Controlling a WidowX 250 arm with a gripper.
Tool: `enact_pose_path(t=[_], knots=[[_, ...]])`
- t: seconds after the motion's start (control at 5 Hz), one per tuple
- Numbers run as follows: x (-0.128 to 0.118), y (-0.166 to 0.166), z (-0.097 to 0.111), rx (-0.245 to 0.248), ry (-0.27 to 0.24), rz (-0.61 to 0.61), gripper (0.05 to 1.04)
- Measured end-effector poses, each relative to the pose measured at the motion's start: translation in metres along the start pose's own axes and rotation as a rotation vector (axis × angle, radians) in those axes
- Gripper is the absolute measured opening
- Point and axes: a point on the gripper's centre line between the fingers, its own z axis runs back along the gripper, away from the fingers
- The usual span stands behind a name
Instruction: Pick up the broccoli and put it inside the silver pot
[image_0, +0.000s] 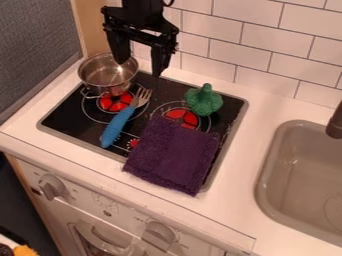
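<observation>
The camera is standing high over the front side of the counter (267, 106) and is looking downward at a slant, facing the tiled wall (260, 55) toward 1 o'clock. It is sitting near enough that the stove (230, 104) is filling the middle, while the sink (294, 170) is crossing the edge at 4 o'clock and the oven (133, 220) is showing its front toward 7 o'clock.

Pot (109, 76) - metal, glossy, smooth; fork (122, 118) has shiny metal tines and a blue handle that looks like plastic. Towel (172, 154) - cloth, matt, rough pile; stovetop (67, 110) black, smooth, glossy. Wall tiles (262, 41) smooth, surface (258, 117) pale and smooth.
</observation>
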Motion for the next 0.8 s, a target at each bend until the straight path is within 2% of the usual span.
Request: enact_pose_path(t=[0.2, 0.4, 0.6, 0.8], knots=[[-0.001, -0.002, -0.01, -0.01, 0.026, 0.01, 0.999], [0.009, -0.025, -0.011, -0.026, -0.018, -0.014, 0.999], [0.013, -0.041, -0.024, -0.061, -0.014, -0.015, 0.999], [0.021, -0.058, -0.044, -0.073, 0.015, -0.047, 0.999]])
